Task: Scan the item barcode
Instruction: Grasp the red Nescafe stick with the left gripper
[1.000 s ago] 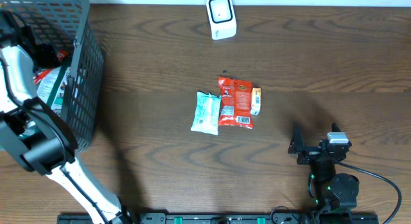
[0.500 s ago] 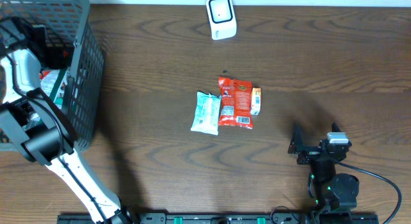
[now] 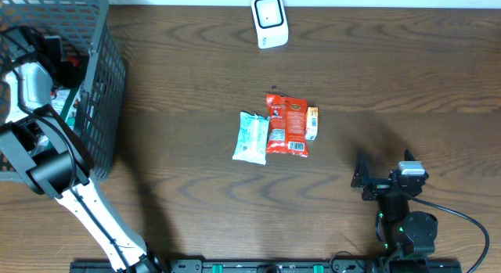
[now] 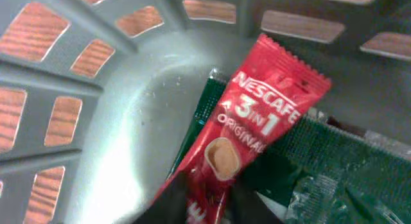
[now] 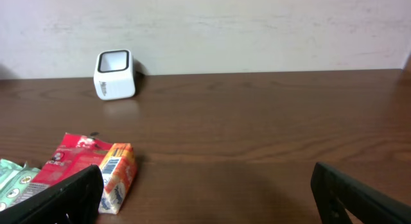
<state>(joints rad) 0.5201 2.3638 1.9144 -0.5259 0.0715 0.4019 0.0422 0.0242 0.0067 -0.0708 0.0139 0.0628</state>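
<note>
L gripper (image 4: 207,201) is hanging inside the grey basket (image 3: 109,77) at the table's back-left corner, jaws clenching the lower end of a red Nescafe 3-in-1 sachet (image 4: 257,115). The sachet is lying over a green packet (image 4: 334,166) nr the basket wall. R gripper (image 5: 205,198) is sitting spread wide nr the front-right edge, holding nothing. Scanner (image 3: 269,21) is standing at mid back edge.
</note>
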